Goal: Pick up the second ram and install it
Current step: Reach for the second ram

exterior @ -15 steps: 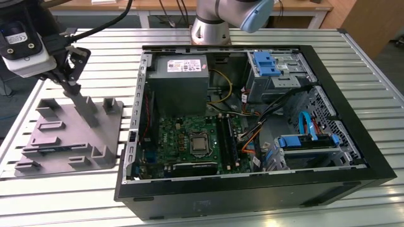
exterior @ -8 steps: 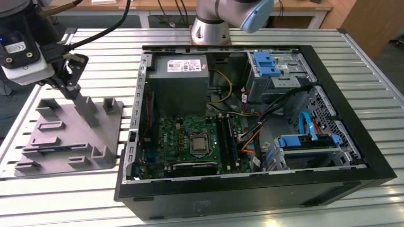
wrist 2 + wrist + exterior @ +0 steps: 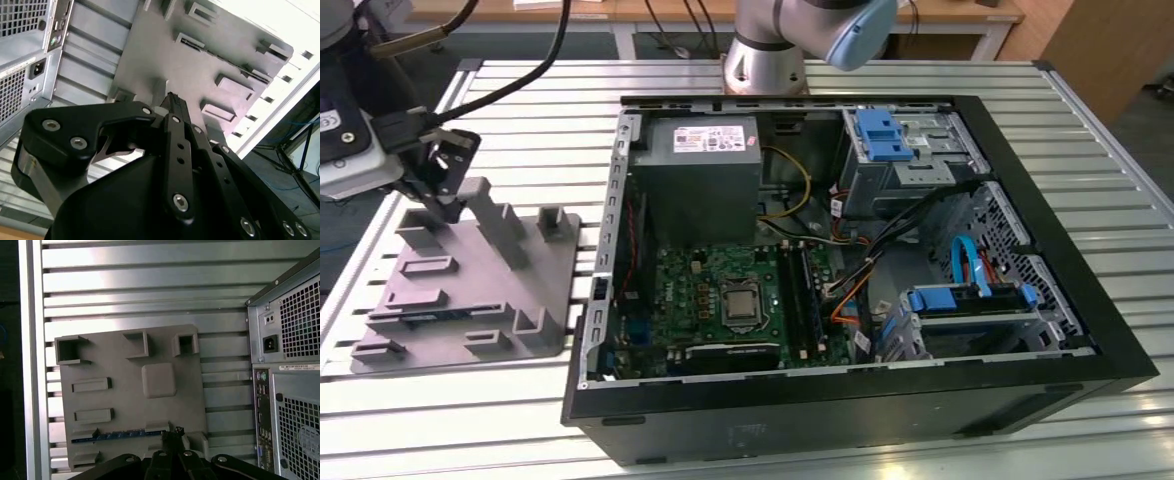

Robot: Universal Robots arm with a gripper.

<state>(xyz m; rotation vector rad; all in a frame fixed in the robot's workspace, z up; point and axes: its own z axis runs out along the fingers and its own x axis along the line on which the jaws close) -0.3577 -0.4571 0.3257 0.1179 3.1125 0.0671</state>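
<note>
The second ram [image 3: 120, 435] stands on edge in a slot of the grey tray [image 3: 130, 400], showing as a thin blue strip. In the exterior view it is a dark line [image 3: 434, 314] in the tray [image 3: 520, 290], left of the open computer case [image 3: 854, 270]. My gripper [image 3: 451, 208] hangs above the tray beside its tall posts. In the first wrist view the gripper [image 3: 172, 434] lines up with the end of the ram nearest the case. Its fingers meet at the tips in the second wrist view, so the gripper [image 3: 172, 100] is shut with nothing seen between them.
The case lies open on a slatted metal table [image 3: 1067, 120], with the motherboard [image 3: 720, 300], power supply [image 3: 700, 170] and blue drive cages [image 3: 887, 135] exposed. The case's rear panel [image 3: 290, 365] faces the tray. The arm's base [image 3: 767, 60] stands behind the case.
</note>
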